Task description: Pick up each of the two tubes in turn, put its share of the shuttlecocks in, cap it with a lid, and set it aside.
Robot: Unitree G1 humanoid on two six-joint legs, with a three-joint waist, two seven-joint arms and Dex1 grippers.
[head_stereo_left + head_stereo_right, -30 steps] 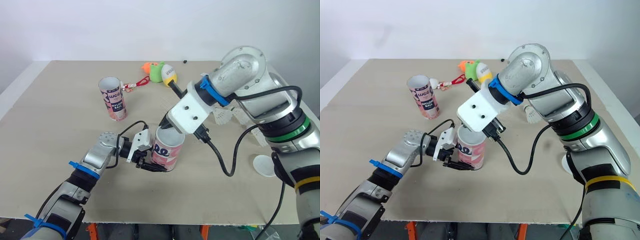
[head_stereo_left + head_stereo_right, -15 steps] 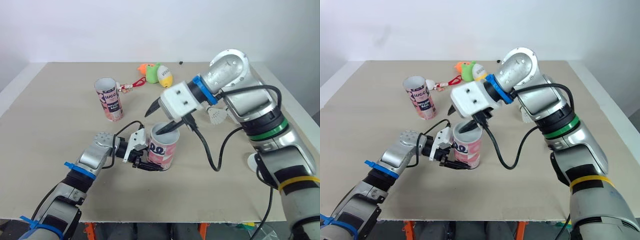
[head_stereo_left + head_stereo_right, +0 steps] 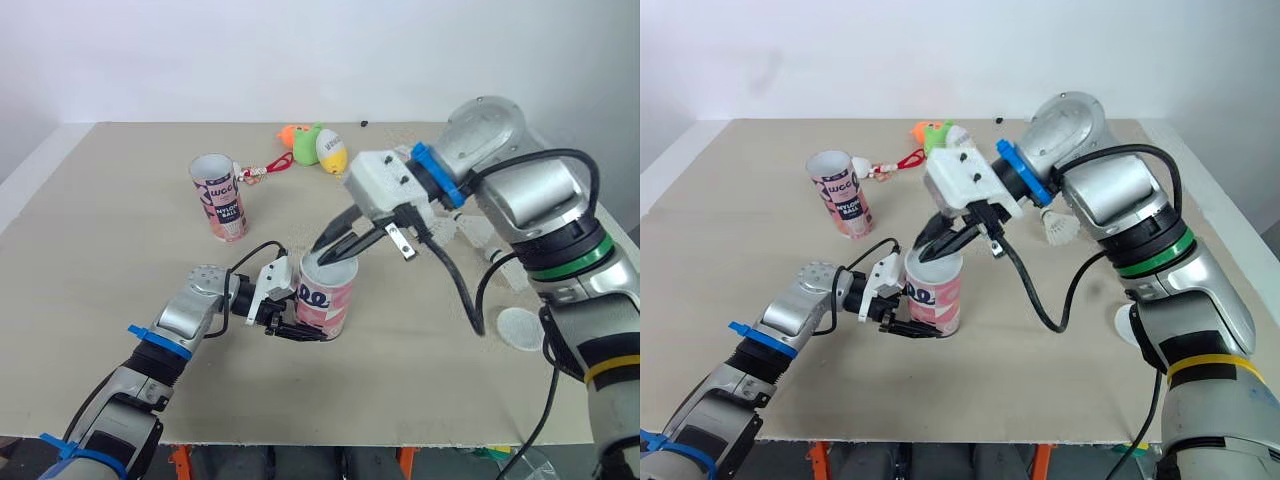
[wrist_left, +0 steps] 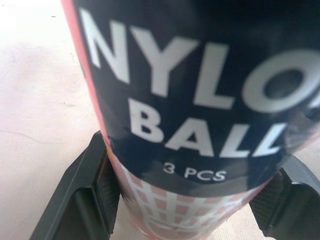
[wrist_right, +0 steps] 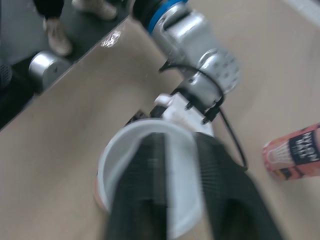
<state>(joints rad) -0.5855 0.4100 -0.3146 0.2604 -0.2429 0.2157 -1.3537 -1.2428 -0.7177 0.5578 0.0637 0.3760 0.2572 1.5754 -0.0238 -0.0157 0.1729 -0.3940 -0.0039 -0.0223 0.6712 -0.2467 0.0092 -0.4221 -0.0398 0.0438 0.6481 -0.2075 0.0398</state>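
We are gripping the nearer shuttlecock tube [image 3: 330, 300] with the left pincer [image 3: 300, 330]. Its black fingers [image 4: 95, 195] are pressing on opposite sides of the wall, low down near the base. The tube is standing upright on the counter [image 3: 100, 260] with its mouth open. The label reads "NYLON BALL 3 PCS".

The right pincer [image 3: 322, 255] is hovering at the rim, its fingers a little apart with nothing between them that we can make out. We cannot tell what is lying inside the tube.

We are judging the tube to be light and thin-walled, so it is likely to dent under a hard squeeze. The low hold near the stiffer base is suiting it well and is leaving the mouth free for loading and capping.

A white shuttlecock [image 3: 1062, 231] is lying beyond the right forearm. It is probably very light, with a skirt that crushes easily, so we are planning to take it by the rounded head.

The white lid [image 3: 520, 326] is lying flat near the counter's right edge. It looks thin and awkward to pinch, and a push could send it over.

The second tube [image 3: 222, 197] is standing well apart on the left. A plush toy [image 3: 318, 145] is sitting near the far edge. The near left of the counter is offering room for setting a finished tube aside.
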